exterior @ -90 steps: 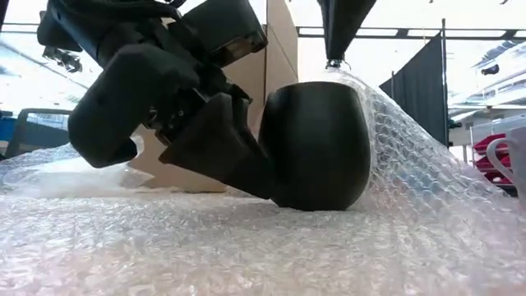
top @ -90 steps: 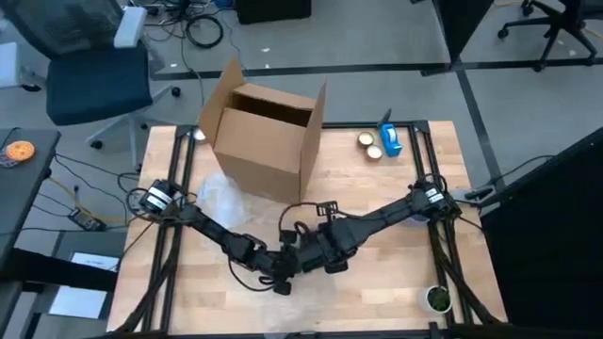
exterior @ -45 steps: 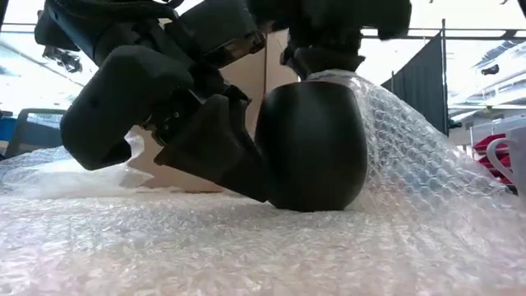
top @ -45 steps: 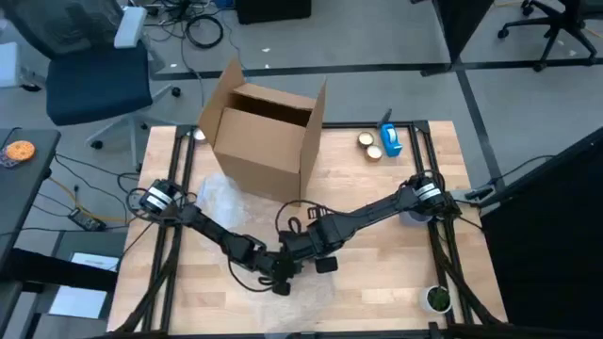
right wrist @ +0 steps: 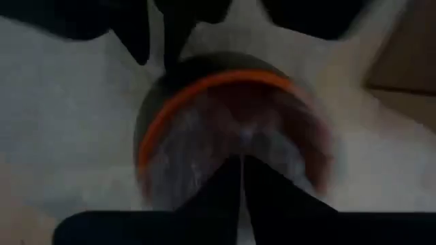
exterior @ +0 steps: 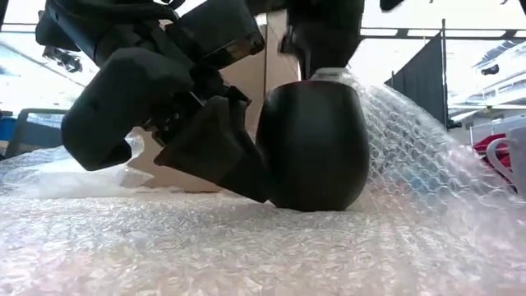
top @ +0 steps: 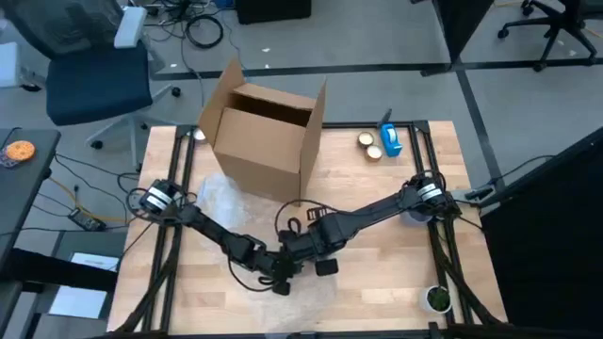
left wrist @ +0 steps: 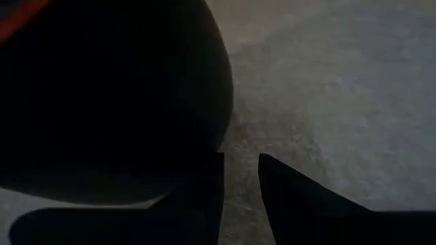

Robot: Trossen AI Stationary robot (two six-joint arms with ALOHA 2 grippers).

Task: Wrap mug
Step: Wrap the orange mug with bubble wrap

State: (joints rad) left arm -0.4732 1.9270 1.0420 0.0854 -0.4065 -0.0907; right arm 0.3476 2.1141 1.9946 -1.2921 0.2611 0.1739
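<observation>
Bubble wrap (exterior: 246, 247) covered part of the wooden table (top: 396, 202); from above, two arms met over it near one cardboard box (top: 264, 137). At table level, one dark mug (exterior: 312, 144) stood upright, left gripper (exterior: 218, 156) touching its side. Wrist views: left fingers (left wrist: 197, 197) slightly apart beside the mug; right gripper (right wrist: 242, 184) pressed together above its orange rim.

Wooden table (top: 377, 226) carries bubble wrap (exterior: 246, 247), cardboard box (top: 264, 141), tape rolls (top: 369, 145).
</observation>
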